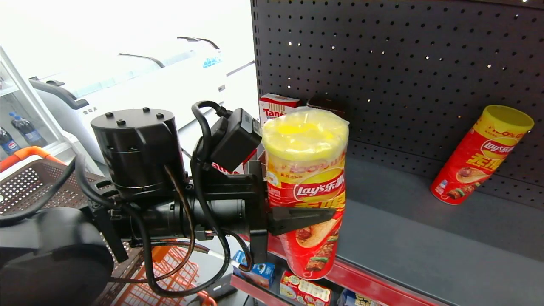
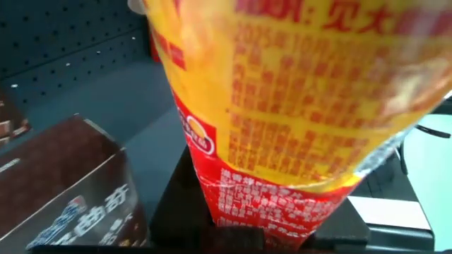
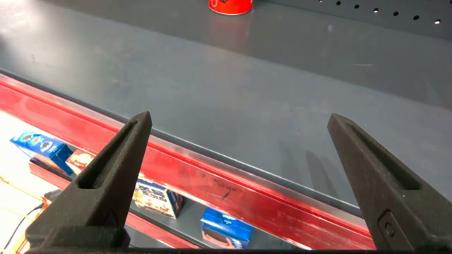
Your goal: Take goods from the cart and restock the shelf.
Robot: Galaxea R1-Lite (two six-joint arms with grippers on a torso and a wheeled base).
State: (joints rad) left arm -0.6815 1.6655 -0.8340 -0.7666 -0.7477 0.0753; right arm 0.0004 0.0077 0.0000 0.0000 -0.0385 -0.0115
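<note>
- At the shelf (image 1: pixel 425 242) lip, left gripper (image 1: pixel 304 208) pinches the chip can (image 1: pixel 306 161); I'd slide it well inward before letting go.
- Right gripper (image 3: pixel 240 176) jaws spread, holding nothing.

A red chips can (image 1: pixel 306 170) with a yellow lid under clear wrap is upright in the clamped left gripper (image 1: pixel 307 210), above the red front edge of the grey shelf (image 1: pixel 425 238). At 3 o'clock a second matching can (image 1: pixel 482 155) stands upright near the shelf's perforated back. The brown perforated cart (image 1: pixel 29 187) sits at 9 o'clock.
</note>
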